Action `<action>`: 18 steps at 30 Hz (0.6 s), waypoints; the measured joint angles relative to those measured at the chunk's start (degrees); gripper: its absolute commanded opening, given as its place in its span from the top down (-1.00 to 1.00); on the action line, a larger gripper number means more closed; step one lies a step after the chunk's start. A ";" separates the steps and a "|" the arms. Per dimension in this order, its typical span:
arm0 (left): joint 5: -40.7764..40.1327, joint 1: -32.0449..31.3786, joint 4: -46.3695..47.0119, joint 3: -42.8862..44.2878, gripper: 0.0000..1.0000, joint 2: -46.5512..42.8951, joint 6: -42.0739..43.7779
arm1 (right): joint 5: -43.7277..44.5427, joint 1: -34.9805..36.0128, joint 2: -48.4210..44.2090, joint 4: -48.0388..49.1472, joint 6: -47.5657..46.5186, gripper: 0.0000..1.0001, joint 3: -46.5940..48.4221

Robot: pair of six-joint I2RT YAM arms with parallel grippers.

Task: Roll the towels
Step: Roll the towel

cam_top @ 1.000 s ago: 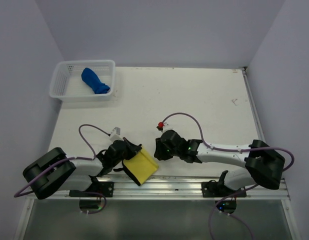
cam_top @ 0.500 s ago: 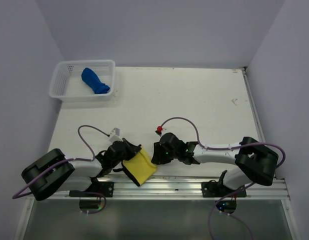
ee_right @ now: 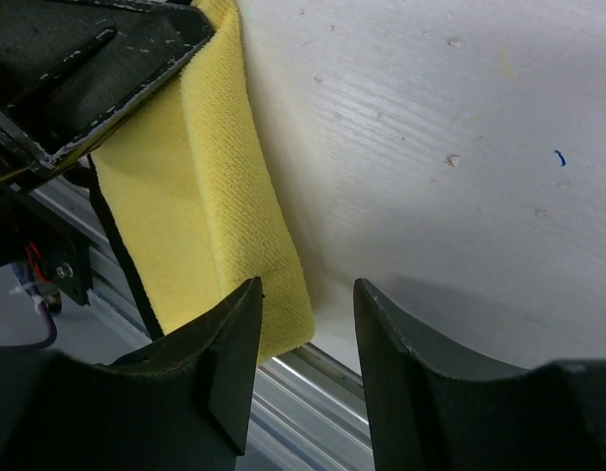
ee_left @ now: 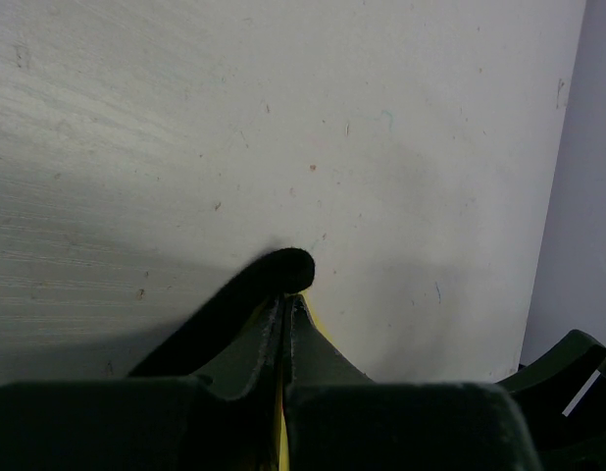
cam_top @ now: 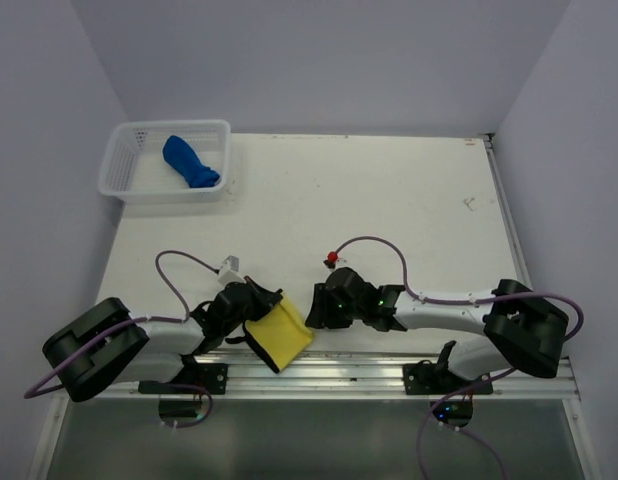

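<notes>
White table (cam_top: 389,200) fills the scene, with pale walls around it. At its near edge, left of centre, the left arm (cam_top: 169,330) has its jaws closed on the top corner of a folded yellow towel (cam_top: 280,337). The towel tilts and overhangs the metal rail (cam_top: 349,368). Just right of it, the right arm (cam_top: 449,310) lies low along the table. Its jaws are spread apart, gripping nothing, beside the towel's right edge. At the far left corner, a white basket (cam_top: 117,170) holds a bundled blue towel (cam_top: 189,162).
</notes>
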 measured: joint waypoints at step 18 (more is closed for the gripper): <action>0.02 -0.04 0.55 0.00 1.00 0.48 0.00 | 0.98 0.00 -2.71 -1.75 4.96 0.01 0.02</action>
